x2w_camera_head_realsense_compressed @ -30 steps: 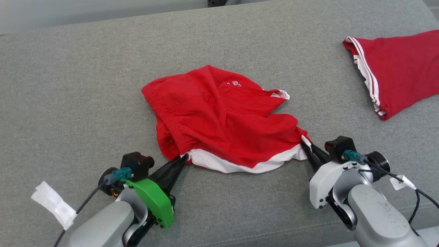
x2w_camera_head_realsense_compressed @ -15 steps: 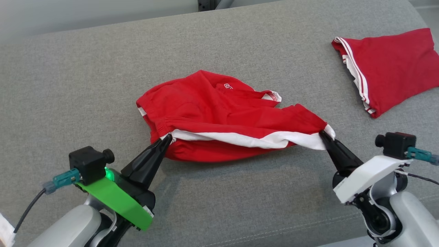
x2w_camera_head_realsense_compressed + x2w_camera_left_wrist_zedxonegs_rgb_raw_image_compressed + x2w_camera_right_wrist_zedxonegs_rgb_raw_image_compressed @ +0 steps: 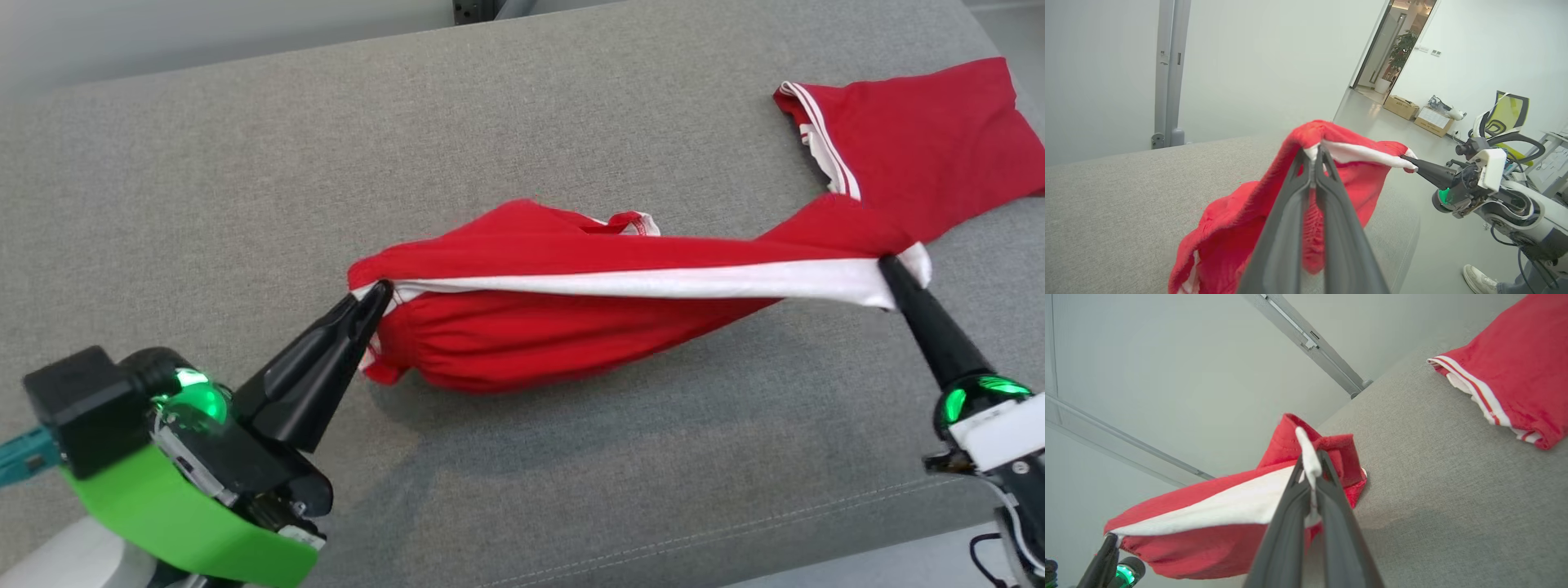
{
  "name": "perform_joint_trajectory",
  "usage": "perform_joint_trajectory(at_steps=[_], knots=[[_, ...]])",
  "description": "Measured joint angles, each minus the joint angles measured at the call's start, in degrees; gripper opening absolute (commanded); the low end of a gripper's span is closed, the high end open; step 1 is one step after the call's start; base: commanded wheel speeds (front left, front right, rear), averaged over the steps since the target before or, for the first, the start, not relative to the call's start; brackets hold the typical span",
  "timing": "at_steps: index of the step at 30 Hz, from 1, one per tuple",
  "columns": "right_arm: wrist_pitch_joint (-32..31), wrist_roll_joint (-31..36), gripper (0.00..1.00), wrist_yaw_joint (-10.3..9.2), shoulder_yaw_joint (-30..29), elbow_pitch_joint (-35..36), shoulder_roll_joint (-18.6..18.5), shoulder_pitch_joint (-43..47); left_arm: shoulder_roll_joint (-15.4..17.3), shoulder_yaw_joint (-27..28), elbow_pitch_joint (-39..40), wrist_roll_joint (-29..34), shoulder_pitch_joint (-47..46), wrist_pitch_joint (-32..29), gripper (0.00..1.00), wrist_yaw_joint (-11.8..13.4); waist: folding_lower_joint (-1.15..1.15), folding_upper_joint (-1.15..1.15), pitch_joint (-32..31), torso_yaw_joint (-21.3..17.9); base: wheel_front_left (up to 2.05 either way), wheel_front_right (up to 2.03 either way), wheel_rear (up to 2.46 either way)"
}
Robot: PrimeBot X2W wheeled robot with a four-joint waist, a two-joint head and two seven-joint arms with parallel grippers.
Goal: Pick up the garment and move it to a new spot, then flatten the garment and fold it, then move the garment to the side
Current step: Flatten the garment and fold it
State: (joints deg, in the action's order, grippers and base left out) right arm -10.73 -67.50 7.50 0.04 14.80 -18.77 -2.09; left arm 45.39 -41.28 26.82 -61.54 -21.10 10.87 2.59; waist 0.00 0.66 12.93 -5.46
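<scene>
Garment (image 3: 571, 343) is hanging stretched between my two grippers, above the grey cushioned surface (image 3: 245, 163) and casting a shadow on it. It is red with a white band (image 3: 653, 282) along its upper edge. That band is running taut from one grip to the other, while the red cloth below is sagging in a gathered bulge. I cannot tell whether the lowest fold is touching the surface.

My left gripper (image 3: 377, 292) is pinching the left end of the white band. Its two dark fingers (image 3: 1286, 228) are pressing together with only cloth between them, and in my left wrist view the red fabric is draping down on either side of them. My right gripper (image 3: 886, 265) is clamping the right end in the same way, its jaws closed on a white corner that is poking out above them in my right wrist view. The two grippers are standing well apart, each pointing inward and up the head view.

A second red garment (image 3: 922, 139) with white stripes is lying flat on the surface at the far right, beyond my right gripper. In the head view the held garment's right end is overlapping it, but my right wrist view is showing the two apart.

A person's shoe (image 3: 1478, 279) is showing on the floor at the lower right of my left wrist view.
</scene>
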Motion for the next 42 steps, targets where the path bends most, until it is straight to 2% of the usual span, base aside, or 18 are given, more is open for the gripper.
perform_joint_trajectory(at_steps=[5,9,11,13,17,19,22,24,27,30,34,38,42], knots=[[-5.5,-8.16,0.0,0.01,-7.02,5.43,0.13,-1.02,3.48,4.56,3.91,-3.19,-4.61,-3.21,0.0,-0.14,0.0,0.0,1.78,0.19,0.0,0.0,0.0],[-11.2,-9.83,0.0,0.05,-9.54,2.76,0.75,-11.41,4.2,7.58,0.6,-5.64,-14.9,-8.56,0.0,-2.46,0.0,0.0,4.71,0.35,0.0,0.0,0.0],[-13.92,-7.27,0.0,0.05,-9.68,-1.38,1.62,-19.79,3.36,8.17,-4.05,-5.45,-22.22,-11.78,0.0,-3.56,0.0,0.0,6.61,0.46,0.0,0.0,0.0],[-15.69,-0.4,0.0,0.07,-9.82,-6.86,3.18,-30.37,1.24,8.15,-9.85,-4.5,-29.68,-14.25,0.0,-4.71,0.0,0.0,8.68,0.56,0.0,0.0,0.0],[-17.51,14.59,0.0,0.03,-11.89,-19.35,12.41,-54.59,-4.34,7.01,-25.12,-1.51,-44.37,-18.41,0.0,-6.39,0.01,0.0,13.14,0.87,0.0,0.0,0.0],[-15.83,21.65,0.0,0.04,-13.89,-25.79,15.32,-65.53,-7.03,6.41,-32.85,1.58,-51.08,-18.29,0.0,-7.17,0.02,0.0,15.31,1.05,0.0,0.0,0.0],[-8.89,28.11,0.0,0.13,-17.28,-35.45,16.4,-78.98,-11.6,5.37,-42.99,6.53,-59.87,-14.74,0.0,-8.14,0.02,0.0,18.17,1.41,0.0,0.0,0.0],[-2.41,26.76,0.0,0.12,-17.25,-43.32,16.37,-86.0,-14.48,5.17,-48.81,9.45,-65.05,-11.0,0.0,-8.48,0.01,0.0,19.77,1.72,0.0,0.0,0.0],[6.46,23.99,0.0,0.12,-13.43,-52.25,16.42,-93.73,-15.89,3.6,-55.95,17.53,-71.82,-2.45,0.0,-8.53,0.02,0.0,21.97,2.17,0.0,0.0,0.0],[11.05,20.63,0.0,0.08,-7.09,-58.06,16.27,-95.83,-17.19,1.45,-62.45,23.05,-73.43,2.57,0.0,-8.53,0.01,0.0,24.05,2.5,0.0,0.0,0.0],[15.0,18.45,0.0,0.02,-0.36,-63.32,16.13,-91.18,-19.08,1.55,-67.04,25.31,-70.25,3.92,0.0,-9.09,0.01,0.0,26.65,2.67,0.0,0.0,0.0],[16.24,17.04,0.0,0.02,3.7,-63.79,16.1,-85.03,-19.6,3.83,-65.47,26.43,-63.22,4.09,0.0,-9.55,0.01,0.0,28.37,2.72,0.0,0.0,0.0],[16.12,15.33,0.0,0.02,6.01,-59.92,15.8,-74.91,-19.38,6.89,-61.18,27.21,-52.02,4.09,0.0,-9.89,0.01,0.0,29.53,3.03,0.0,0.0,0.0]])
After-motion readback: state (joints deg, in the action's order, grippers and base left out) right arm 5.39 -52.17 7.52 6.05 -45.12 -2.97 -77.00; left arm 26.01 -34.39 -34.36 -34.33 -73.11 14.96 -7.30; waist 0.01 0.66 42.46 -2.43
